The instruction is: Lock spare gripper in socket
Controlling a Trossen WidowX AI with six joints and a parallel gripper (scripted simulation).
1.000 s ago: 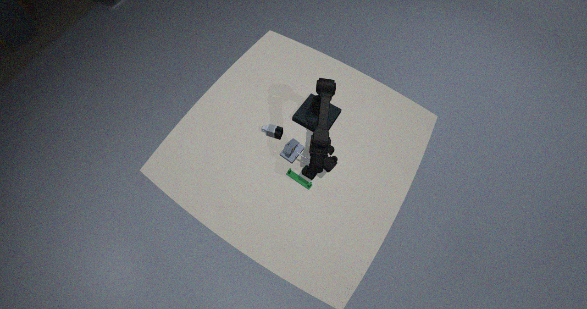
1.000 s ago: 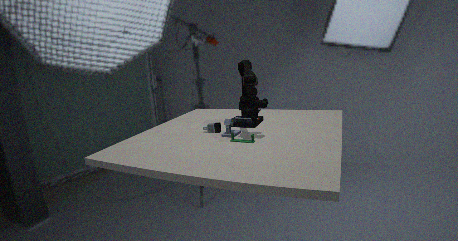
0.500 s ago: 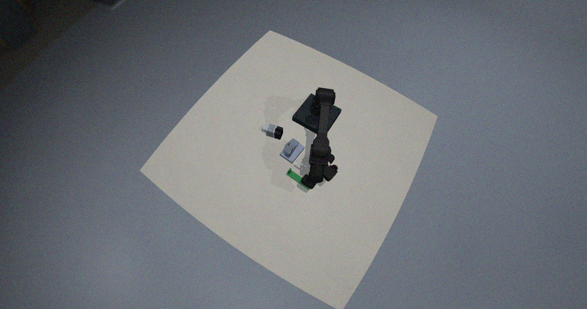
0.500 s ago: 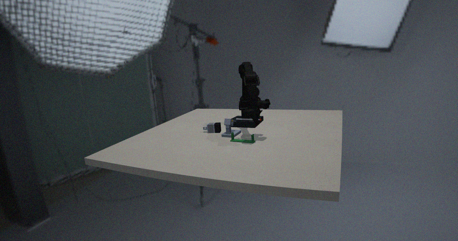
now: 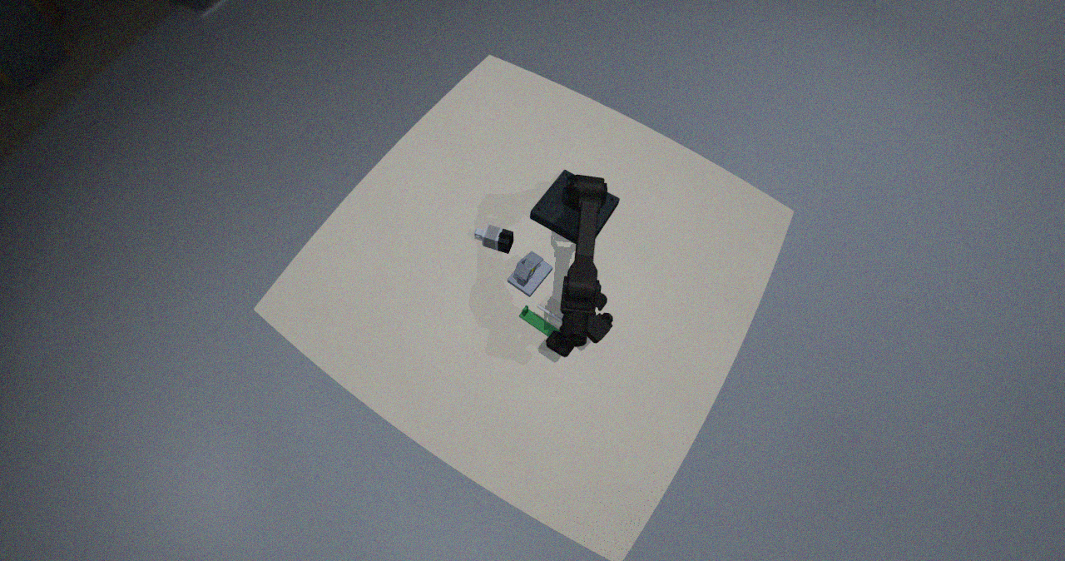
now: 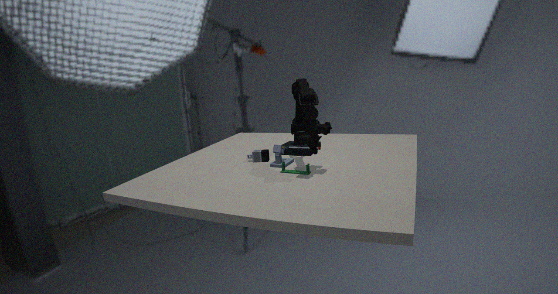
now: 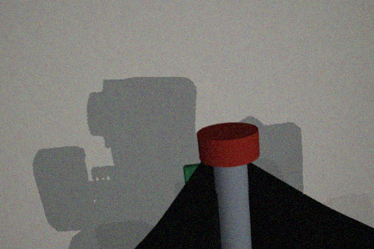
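Observation:
The lock pin [image 6: 298, 147] [image 7: 235, 210] has a grey shaft and a red head. My gripper [image 7: 220, 170] is shut on it just below the head and holds it roughly level above the table. The pin is clear of the grey mount [image 5: 528, 267] [image 6: 277, 149], whose socket stands on a flat base; its tip points towards the mount's side in the exterior view. The spare gripper [image 5: 497, 238] [image 6: 260, 155], a grey block with a black end and a small spigot, lies on the table beyond the mount. In the top view the arm hides my fingertips.
A green cradle [image 5: 536, 320] [image 6: 295, 171] [image 7: 188, 173] with two uprights lies on the table beside the mount, partly under my arm in the top view. The arm's dark base plate [image 5: 549, 206] is behind the mount. The pale table [image 5: 417, 319] [image 6: 234, 190] has open edges.

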